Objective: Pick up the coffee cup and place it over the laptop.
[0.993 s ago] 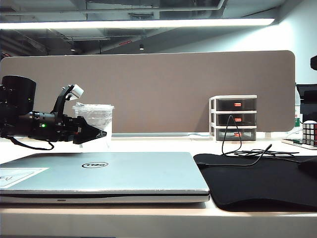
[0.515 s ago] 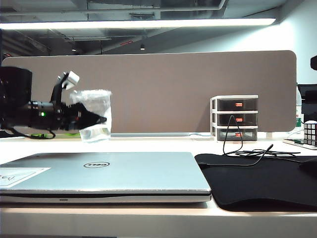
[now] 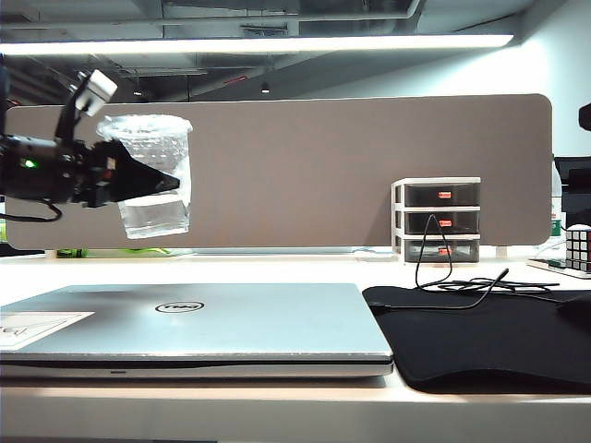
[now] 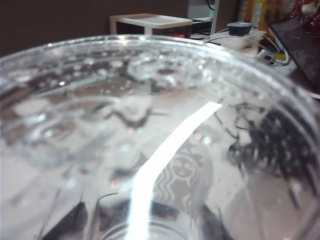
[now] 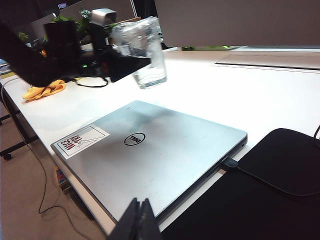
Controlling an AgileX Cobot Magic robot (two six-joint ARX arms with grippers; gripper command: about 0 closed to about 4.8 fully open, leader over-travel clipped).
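left hand clamped round the coffee cup, held in the air above the counter's back-left part, right hand shut, tips pressed together, laptop lid closed, its left end cut off

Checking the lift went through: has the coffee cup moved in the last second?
Yes. The coffee cup, held in the left gripper, has risen off the table and now hangs against the grey partition, above the laptop.

The left arm is matte black with a glowing green indicator light, a looping black cable and a small grey-white camera block mounted on top.
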